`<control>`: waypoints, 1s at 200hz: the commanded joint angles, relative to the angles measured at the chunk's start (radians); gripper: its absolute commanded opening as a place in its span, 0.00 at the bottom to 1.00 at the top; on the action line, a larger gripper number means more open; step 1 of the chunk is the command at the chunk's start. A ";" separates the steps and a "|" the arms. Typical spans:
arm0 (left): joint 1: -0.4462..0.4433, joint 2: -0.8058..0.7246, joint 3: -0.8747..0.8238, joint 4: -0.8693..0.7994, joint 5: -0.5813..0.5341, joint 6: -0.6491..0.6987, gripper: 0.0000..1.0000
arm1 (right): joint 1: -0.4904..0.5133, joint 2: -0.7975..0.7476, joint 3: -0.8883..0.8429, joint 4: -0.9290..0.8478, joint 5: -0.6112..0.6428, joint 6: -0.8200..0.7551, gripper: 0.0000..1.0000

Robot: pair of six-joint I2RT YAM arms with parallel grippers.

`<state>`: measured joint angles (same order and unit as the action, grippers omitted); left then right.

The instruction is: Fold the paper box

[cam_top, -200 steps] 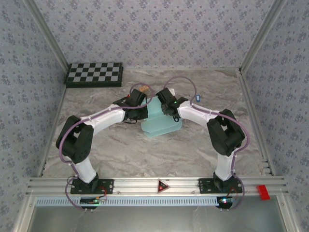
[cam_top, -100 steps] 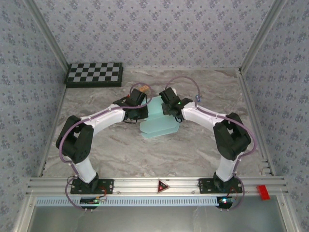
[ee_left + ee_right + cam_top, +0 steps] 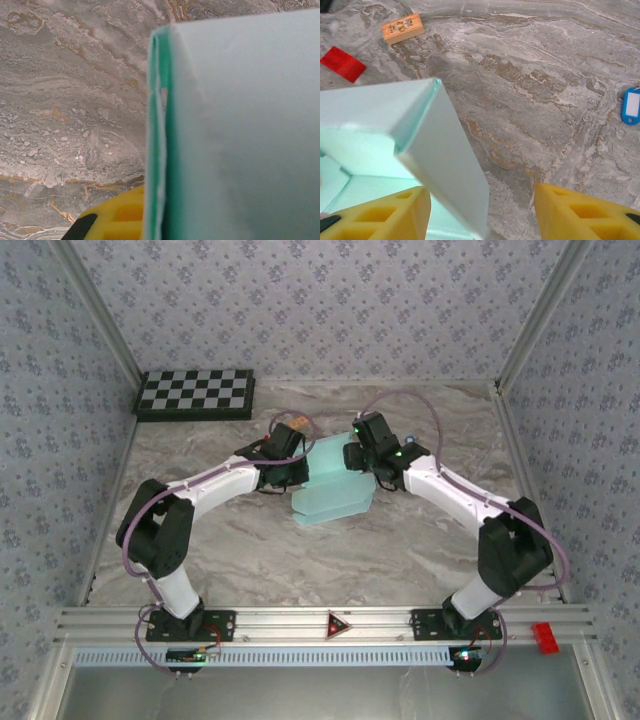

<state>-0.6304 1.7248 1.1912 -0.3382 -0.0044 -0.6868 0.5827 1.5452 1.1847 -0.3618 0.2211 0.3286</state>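
Observation:
The paper box (image 3: 332, 490) is a pale aqua sheet lying at the table's middle, with its far part folded upright. My left gripper (image 3: 291, 468) is at the sheet's left edge. In the left wrist view its yellow finger (image 3: 116, 216) presses against a doubled upright wall of the paper box (image 3: 240, 130), so it is shut on that wall. My right gripper (image 3: 358, 456) is at the far right corner of the sheet. It (image 3: 482, 215) stands open, with a raised flap (image 3: 451, 165) leaning between the fingers, close to the left one (image 3: 380, 215).
A checkerboard (image 3: 195, 393) lies at the back left. Beyond the box are a small wooden block (image 3: 403, 28), a red piece (image 3: 342, 63) and a blue key tag (image 3: 631, 105). A red block (image 3: 541, 636) sits on the front rail. Patterned walls enclose the marble table (image 3: 250, 550).
My right gripper has opened and risen, with the raised flap still between its fingers. The left gripper has kept its hold and place.

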 commanded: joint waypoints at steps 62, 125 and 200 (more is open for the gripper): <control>-0.009 -0.006 0.024 0.115 0.046 -0.217 0.00 | -0.074 -0.260 -0.047 -0.120 -0.113 0.096 0.61; -0.024 -0.014 0.034 0.023 -0.085 -0.465 0.00 | -0.093 -0.417 -0.047 -0.206 -0.120 0.174 0.60; -0.029 -0.010 0.104 -0.126 -0.120 -0.701 0.00 | -0.031 -0.477 -0.192 -0.069 -0.276 0.397 0.59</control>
<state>-0.6502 1.7245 1.2312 -0.3981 -0.0990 -1.2831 0.5213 1.0779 1.0393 -0.4988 0.0013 0.6273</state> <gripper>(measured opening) 0.093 0.589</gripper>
